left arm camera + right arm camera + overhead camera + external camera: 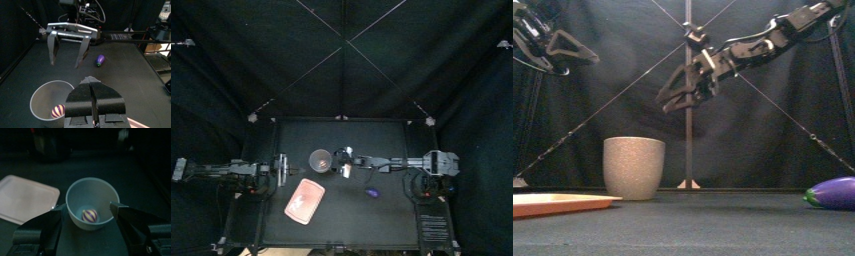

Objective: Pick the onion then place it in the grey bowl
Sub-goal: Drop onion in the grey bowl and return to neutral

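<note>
The onion [90,215], a small ball striped purple and white, lies at the bottom of the tall grey speckled cup [318,160], also seen in the left wrist view as the onion [59,110]. My right gripper [687,90] hangs open above the cup [633,167] with nothing between its fingers; in its own view the right gripper [87,207] frames the cup's mouth [93,190]. My left gripper [91,81] is shut and empty, held back at the table's left [281,175], beside the cup [40,95].
A flat pink tray [305,200] lies in front of the cup, toward the table's front edge, with nothing on it. A purple toy eggplant [372,190] lies right of the middle, seen low at the right in the front view [834,192].
</note>
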`<action>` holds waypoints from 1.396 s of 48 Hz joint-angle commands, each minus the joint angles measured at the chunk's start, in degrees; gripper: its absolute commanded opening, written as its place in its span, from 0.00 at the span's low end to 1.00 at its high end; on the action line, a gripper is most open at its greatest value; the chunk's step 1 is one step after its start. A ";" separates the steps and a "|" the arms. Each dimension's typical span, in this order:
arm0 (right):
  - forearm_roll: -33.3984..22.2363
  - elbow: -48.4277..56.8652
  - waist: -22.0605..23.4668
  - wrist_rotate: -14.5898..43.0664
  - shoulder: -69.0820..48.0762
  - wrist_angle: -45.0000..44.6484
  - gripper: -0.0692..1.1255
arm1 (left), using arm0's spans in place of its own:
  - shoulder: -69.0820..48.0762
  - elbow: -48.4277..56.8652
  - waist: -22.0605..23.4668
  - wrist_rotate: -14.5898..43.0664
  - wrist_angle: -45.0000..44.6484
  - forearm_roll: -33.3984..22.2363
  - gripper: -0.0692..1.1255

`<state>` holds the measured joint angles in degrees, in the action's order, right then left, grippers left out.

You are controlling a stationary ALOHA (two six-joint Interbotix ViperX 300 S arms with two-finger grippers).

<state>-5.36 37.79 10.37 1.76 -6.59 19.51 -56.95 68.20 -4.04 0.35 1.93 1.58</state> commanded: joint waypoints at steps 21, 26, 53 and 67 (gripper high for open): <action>0.26 15.82 -1.23 0.00 -16.26 10.81 0.89 | 0.09 -0.18 -2.11 -0.09 0.79 -0.26 0.05; 0.26 16.52 -1.23 0.00 -16.44 10.72 0.89 | 0.09 0.09 -2.20 -0.09 0.79 -0.44 0.05; 0.26 17.05 -1.32 0.09 -16.52 10.72 0.89 | 0.09 0.62 -4.04 -0.09 0.79 -0.53 0.05; 0.35 17.31 -1.14 0.09 -16.52 10.72 0.89 | 0.18 0.62 -4.39 -0.09 0.79 -0.53 0.05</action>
<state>-5.19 55.55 9.14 1.76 -21.88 29.79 -56.95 69.70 -8.26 0.35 2.20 1.05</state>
